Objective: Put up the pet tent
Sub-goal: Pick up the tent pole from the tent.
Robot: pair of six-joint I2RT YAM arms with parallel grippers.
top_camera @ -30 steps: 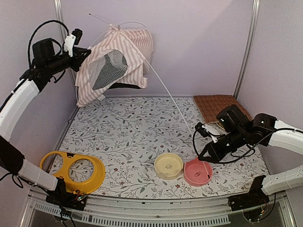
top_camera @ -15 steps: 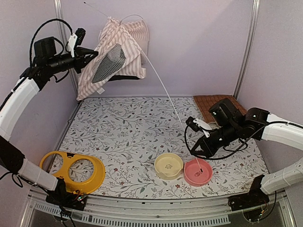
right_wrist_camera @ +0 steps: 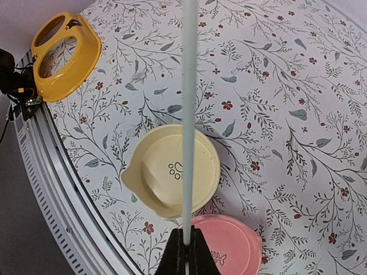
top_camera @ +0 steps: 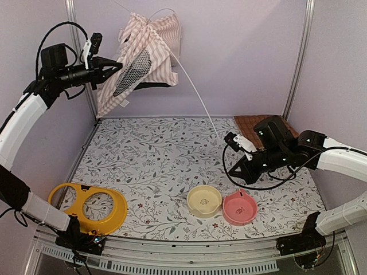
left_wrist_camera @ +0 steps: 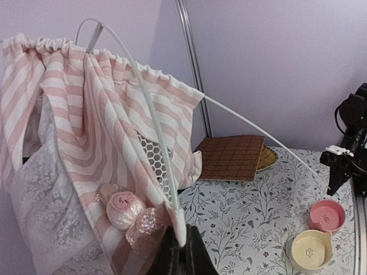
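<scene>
The left gripper (left_wrist_camera: pixel 180 255) has its jaws pressed together, pinching the lower edge of the pet tent (top_camera: pixel 143 54) where a curved white pole meets the fabric. The tent hangs in the air, bunched and limp, high above the far-left corner of the flowered table cover (top_camera: pixel 155 154). It is pink-and-white striped cloth with a white mesh panel, a lace panel and a round pink ornament (left_wrist_camera: pixel 123 209) bearing a small face.

The right gripper (right_wrist_camera: pixel 186 255) has its jaws closed on the end of a thin clear pole (top_camera: pixel 195 94). This pole slants down from the tent's top to the cover's right side.

Below that gripper, near the cover's front edge, sit a cream bowl (top_camera: pixel 204 200) with a paw print inside and a pink bowl (top_camera: pixel 239 207) with a fish-bone mark, touching side by side. From the right wrist, the pole crosses over the cream bowl.

A yellow two-ring bowl stand (top_camera: pixel 89 207) lies at the cover's near-left corner. A brown quilted mat (top_camera: pixel 261 129) lies at its far-right corner, behind the right arm.
</scene>
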